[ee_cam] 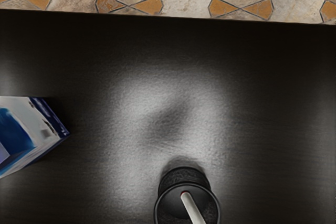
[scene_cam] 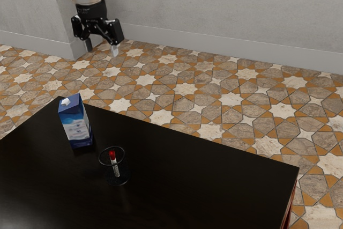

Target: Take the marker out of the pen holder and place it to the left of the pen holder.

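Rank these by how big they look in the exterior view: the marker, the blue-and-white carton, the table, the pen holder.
1. Table, by far
2. Carton
3. Pen holder, clearly shorter than the carton
4. Marker

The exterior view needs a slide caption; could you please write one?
Marker in the pen holder near a carton, gripper open above.

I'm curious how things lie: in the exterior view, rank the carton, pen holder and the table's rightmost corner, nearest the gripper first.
1. Carton, toward the exterior view's left.
2. Pen holder, between the other two.
3. Table corner, at the exterior view's right.
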Controlling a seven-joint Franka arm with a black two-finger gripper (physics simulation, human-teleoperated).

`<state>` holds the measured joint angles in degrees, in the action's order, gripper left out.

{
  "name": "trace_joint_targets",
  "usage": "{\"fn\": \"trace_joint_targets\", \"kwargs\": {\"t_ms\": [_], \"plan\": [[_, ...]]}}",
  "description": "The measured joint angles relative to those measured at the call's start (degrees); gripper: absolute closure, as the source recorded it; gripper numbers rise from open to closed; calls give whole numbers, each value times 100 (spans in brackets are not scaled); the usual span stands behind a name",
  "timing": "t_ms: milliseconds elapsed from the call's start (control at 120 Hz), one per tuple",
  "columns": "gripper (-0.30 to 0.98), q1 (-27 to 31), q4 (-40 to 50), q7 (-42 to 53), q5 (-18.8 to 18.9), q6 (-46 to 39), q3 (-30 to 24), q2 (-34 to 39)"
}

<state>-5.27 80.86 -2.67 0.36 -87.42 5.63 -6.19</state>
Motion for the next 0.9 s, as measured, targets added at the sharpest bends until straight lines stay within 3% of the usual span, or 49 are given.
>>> {"fn": "trace_joint_targets", "kwargs": {"t_ms": [300,558,900], "plan": [[0,5,28,-10,-3,125,-56,80],[0,-29,3057,-19,111,-575,-274,1763],[0,-28,5074,-110,167,-1966,-612,2287]]}}
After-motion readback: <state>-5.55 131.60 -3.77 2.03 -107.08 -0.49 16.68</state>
